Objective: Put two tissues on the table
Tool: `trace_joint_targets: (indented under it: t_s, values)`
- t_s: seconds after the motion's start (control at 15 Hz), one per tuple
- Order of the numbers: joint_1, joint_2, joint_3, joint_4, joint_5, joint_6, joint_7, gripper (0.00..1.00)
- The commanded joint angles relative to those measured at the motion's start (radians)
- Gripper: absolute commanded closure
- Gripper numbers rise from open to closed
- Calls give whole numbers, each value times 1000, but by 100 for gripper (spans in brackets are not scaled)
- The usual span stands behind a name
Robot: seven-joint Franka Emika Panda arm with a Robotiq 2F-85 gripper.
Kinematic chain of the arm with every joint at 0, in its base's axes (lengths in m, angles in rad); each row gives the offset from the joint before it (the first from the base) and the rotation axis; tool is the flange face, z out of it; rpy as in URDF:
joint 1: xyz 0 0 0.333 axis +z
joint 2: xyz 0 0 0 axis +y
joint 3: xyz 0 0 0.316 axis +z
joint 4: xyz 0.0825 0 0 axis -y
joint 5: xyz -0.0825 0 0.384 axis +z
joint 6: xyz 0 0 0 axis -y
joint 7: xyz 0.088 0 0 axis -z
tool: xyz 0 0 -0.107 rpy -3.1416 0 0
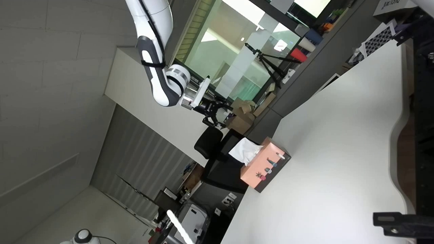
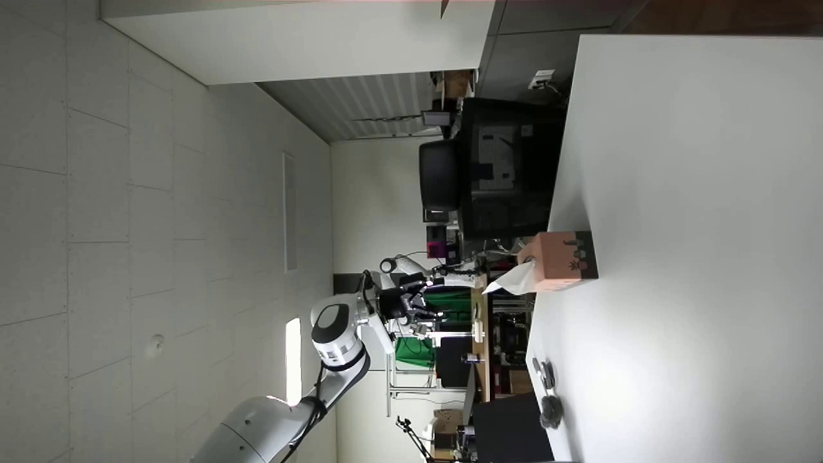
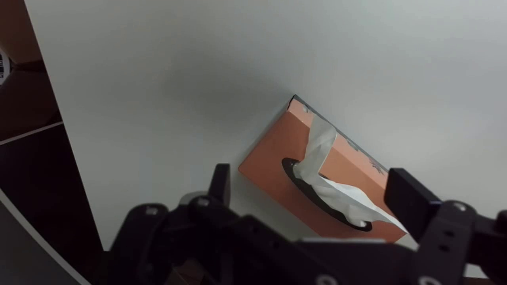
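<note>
The gripper (image 3: 311, 186) is nearest in the wrist view, its black fingers (image 3: 412, 200) spread wide, holding nothing. In both exterior views it hangs at the end of a white arm (image 1: 151, 56), higher than the tissue (image 3: 317, 152) and well apart from it. That tissue, thin and creased, is framed between the fingers in the wrist view: it juts from the dark oval slot (image 3: 303, 188) of a salmon-pink box (image 3: 269, 158), one part crossing the printed long side, another running out to a point near the box's end. The box stands upright on the white table (image 3: 158, 99); its side carries small plant prints above a dark lower band. Elsewhere on the table, by an edge, an exterior view shows a grey fuzzy thing (image 2: 551, 411), too small to name. Past the table comes a black chair (image 2: 508, 173), seen in both exterior views, then, in an exterior view, brown cartons (image 1: 240, 122) and a black tripod (image 1: 268, 62) before a glass panel (image 1: 223, 44). Far back in an exterior view is another arm (image 2: 408, 262).
</note>
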Motion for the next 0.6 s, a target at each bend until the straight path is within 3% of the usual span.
trace_joint_targets:
  t_s: [0.0,0.53]
  values:
    - [5,5,5,0,6,17,-102,0]
    - [5,48,74,-75,-3,291,-467,0]
